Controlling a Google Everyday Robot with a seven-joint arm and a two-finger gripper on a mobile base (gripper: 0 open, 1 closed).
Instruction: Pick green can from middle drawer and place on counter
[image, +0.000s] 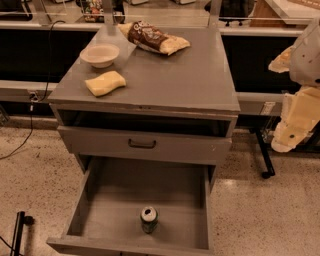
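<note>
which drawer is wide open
The lowest drawer, holding the green can; the handled one above is nearly shut. Claw hangs right of the counter.

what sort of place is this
Likely a robot test space in an office or lab, not a home kitchen: a grey metal cabinet on speckled floor, a bowl, sponge and chip bag staged on the counter, a green can in its open drawer, and the robot's pincer at the right.

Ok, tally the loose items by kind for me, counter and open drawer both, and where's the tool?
bowl: 1, on the counter
yellow sponge: 1, on the counter
snack bag: 1, on the counter
green can: 1, upright in the middle drawer
Total: 4
tool: off the cabinet's right side, well clear of the green can.
</note>
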